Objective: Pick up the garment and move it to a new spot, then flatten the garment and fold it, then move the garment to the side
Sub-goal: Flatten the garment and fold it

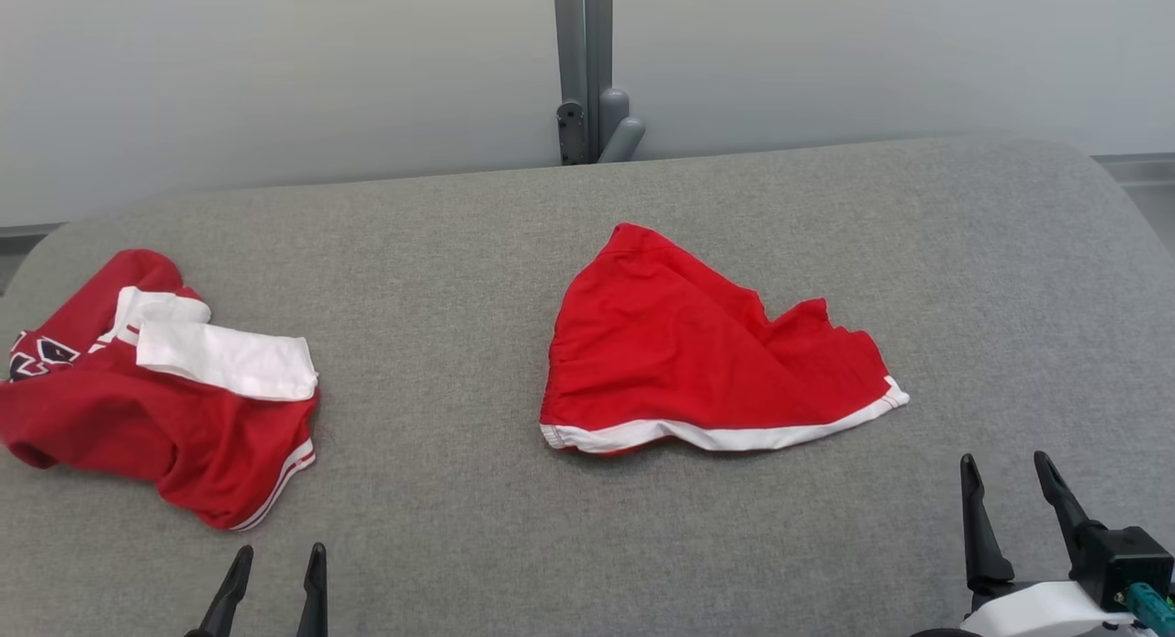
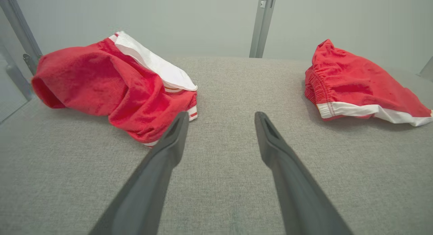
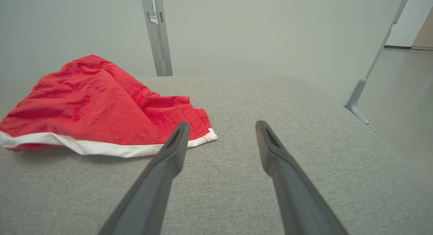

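A red garment with a white hem lies loosely bunched in the middle of the grey padded table; it looks like shorts. It also appears at the right in the left wrist view and at the left in the right wrist view. My left gripper stands open near the front edge, its fingers empty. My right gripper is open too, just right of and nearer than the garment's white-trimmed corner, not touching it.
A second crumpled garment, red with white parts, lies at the table's far left, just ahead and left of my left gripper. A grey post stands behind the table. The table's right edge drops off to the floor.
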You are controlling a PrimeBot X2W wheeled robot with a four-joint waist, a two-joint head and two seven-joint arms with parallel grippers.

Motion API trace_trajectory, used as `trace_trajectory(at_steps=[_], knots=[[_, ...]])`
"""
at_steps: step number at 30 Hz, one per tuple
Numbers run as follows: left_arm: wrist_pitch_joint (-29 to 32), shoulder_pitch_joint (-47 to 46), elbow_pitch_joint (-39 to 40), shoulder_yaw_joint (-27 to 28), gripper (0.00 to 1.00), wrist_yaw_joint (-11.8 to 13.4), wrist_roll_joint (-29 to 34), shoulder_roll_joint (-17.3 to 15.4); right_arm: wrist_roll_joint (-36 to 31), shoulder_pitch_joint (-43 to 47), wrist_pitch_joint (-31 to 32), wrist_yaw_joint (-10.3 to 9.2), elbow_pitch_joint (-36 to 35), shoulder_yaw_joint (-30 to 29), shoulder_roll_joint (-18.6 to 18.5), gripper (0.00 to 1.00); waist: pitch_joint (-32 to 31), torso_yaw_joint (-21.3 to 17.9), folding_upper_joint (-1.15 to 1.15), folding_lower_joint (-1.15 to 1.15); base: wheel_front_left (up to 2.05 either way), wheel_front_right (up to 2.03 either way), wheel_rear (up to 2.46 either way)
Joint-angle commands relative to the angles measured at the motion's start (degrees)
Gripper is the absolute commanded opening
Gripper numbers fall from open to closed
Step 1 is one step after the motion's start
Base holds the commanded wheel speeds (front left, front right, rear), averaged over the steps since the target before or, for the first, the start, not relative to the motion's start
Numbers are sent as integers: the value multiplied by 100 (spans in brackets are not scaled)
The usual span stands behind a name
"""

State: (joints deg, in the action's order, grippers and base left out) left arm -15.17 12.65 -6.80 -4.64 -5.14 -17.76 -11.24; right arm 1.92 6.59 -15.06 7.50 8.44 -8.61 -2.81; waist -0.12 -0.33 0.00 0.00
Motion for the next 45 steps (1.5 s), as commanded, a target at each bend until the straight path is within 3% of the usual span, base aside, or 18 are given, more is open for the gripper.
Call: trace_trajectory(at_steps=[1, 12, 30, 34, 38, 45], knots=[[3, 77, -7, 53, 100, -44, 48, 42, 11, 56, -16, -2, 24, 3, -15, 100, -84, 68, 0, 0, 0, 0, 0], [3, 102, -152, 317, 100, -233, 235, 252, 72, 42, -16, -2, 144, 89, -15, 100, -185, -21, 0, 0, 0, 0, 0], [3, -13, -266, 139, 100, -239, 76, 252, 3, -117, -16, -2, 144, 130, -44, 100, -120, -187, 0, 0, 0, 0, 0], [3, -213, -461, -218, 100, -239, -43, 198, -107, -335, -16, -2, 377, 197, -248, 100, -9, -215, 0, 0, 0, 0, 0], [308, -751, -784, -768, 100, -239, -284, 200, -275, -943, 128, -3, 1055, 534, -721, 100, 258, -220, 0, 0, 0, 0, 0], [1031, -1858, -1478, -1412, 100, -233, -659, 370, -192, -2118, 942, -4, 2085, 1711, -1354, 100, 770, -263, 0, 0, 0, 0, 0]])
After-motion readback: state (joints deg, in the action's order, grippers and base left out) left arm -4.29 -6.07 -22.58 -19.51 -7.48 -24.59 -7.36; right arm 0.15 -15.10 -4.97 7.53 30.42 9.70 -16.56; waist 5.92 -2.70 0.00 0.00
